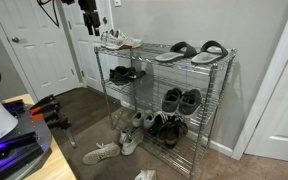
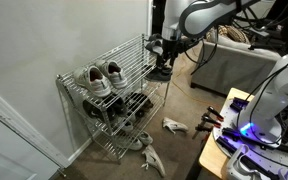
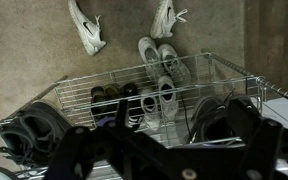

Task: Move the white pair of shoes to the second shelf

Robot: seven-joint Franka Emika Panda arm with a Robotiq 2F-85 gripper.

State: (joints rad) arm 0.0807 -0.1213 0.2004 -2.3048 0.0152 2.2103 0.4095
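Observation:
The white pair of shoes [image 1: 117, 41] sits on the top tier of the chrome wire rack, at its end nearest the door. My gripper [image 1: 88, 16] hangs well away from the pair, towards the rack's other end. In an exterior view the gripper [image 2: 163, 50] is at the rack's far end and leaves the pair in plain view. In the wrist view its dark fingers [image 3: 182, 118] are spread wide with nothing between them. The second shelf [image 1: 152, 90] holds dark shoes [image 1: 124, 73] at one end and grey-black shoes [image 1: 180, 99] at the other.
Grey-and-black slide sandals [image 1: 189, 51] lie on the top tier. More shoes [image 1: 156, 124] fill the lowest tier. Off-white loose sneakers [image 1: 100, 153] lie on the carpet in front of the rack and show in the wrist view [image 3: 87, 26]. A white door [image 1: 39, 45] stands beside the rack.

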